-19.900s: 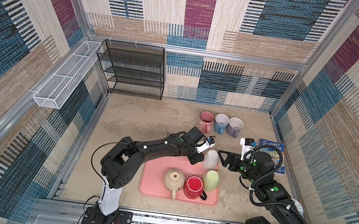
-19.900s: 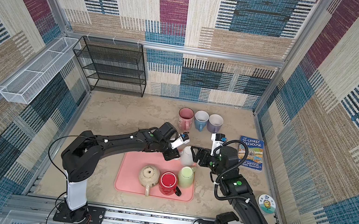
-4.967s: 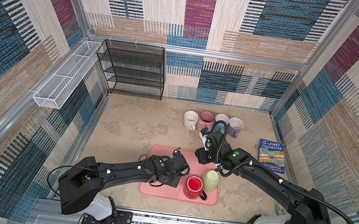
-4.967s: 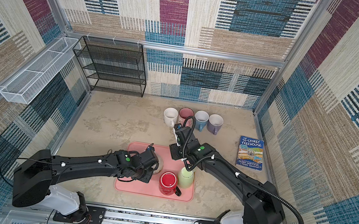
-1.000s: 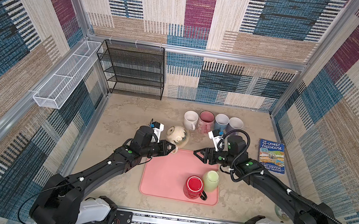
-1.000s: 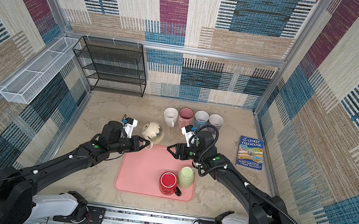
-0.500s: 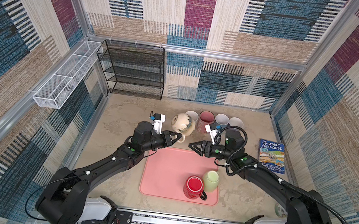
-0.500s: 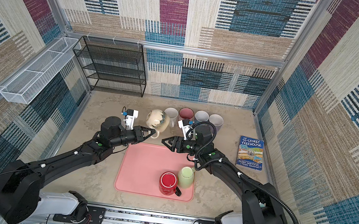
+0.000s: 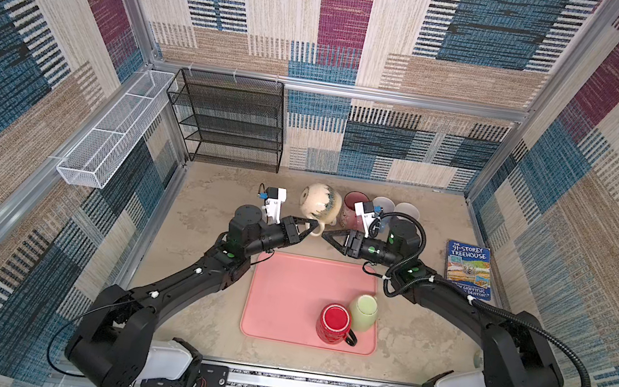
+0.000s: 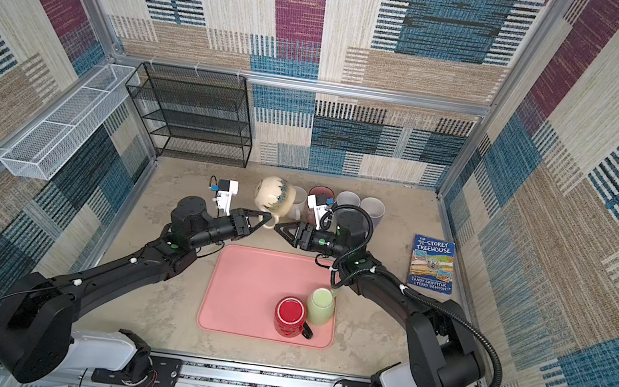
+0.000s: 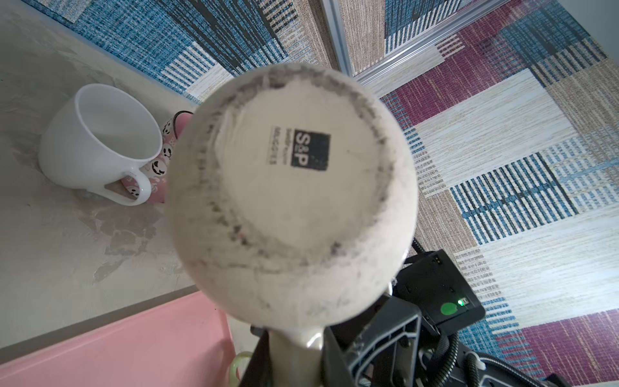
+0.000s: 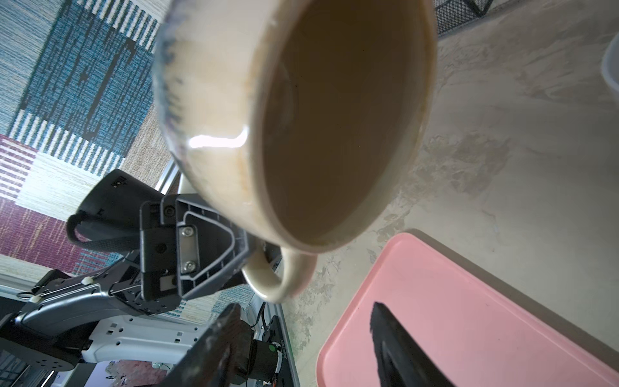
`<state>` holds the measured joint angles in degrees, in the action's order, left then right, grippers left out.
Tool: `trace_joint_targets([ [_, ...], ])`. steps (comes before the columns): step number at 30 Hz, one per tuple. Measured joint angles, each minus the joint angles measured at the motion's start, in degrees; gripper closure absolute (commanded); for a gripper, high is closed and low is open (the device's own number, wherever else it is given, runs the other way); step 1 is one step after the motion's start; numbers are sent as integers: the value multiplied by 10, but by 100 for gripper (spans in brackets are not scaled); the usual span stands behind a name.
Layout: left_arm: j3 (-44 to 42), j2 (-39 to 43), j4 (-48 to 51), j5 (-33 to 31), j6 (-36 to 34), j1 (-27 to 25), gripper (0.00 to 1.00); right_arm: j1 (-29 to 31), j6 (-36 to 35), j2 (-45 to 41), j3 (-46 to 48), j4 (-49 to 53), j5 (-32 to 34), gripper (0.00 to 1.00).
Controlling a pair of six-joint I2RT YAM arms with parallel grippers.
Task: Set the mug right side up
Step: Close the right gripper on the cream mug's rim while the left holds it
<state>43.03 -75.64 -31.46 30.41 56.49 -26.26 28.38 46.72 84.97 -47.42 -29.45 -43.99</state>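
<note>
A cream mug [image 9: 320, 204] [image 10: 276, 195] hangs in the air behind the pink tray, tipped on its side. Its base [image 11: 294, 160] faces the left wrist camera and its open mouth [image 12: 335, 127] faces the right wrist camera. My left gripper [image 9: 313, 226] [image 10: 266, 219] [image 11: 294, 348] is shut on the mug's handle [image 12: 278, 284], which points down. My right gripper [image 9: 326, 236] [image 10: 279, 228] [image 12: 304, 306] stands open just right of the handle, with nothing between its fingers and not touching the mug.
The pink tray [image 9: 285, 283] carries a red mug [image 9: 335, 323] and a green cup [image 9: 364, 312] at its front right. Several mugs [image 9: 353, 210] line the back of the table. A book [image 9: 468, 270] lies right; a black rack [image 9: 231, 119] stands back left.
My left gripper has carried the cream mug up and farther back. My right gripper has slid left toward the mug's handle, still open.
</note>
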Motion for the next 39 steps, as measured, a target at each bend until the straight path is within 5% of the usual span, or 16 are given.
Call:
trace_joint_targets([
  [15,14,0,-16,12,5,0,100,0,70,52,-28,-85,-10,55],
  [29,16,-23,-30,14,5,-4,100,0,109,76,-32,-123,-4,58],
  [39,17,-36,-59,12,6,-9,100,0,143,90,-32,-163,-4,70],
])
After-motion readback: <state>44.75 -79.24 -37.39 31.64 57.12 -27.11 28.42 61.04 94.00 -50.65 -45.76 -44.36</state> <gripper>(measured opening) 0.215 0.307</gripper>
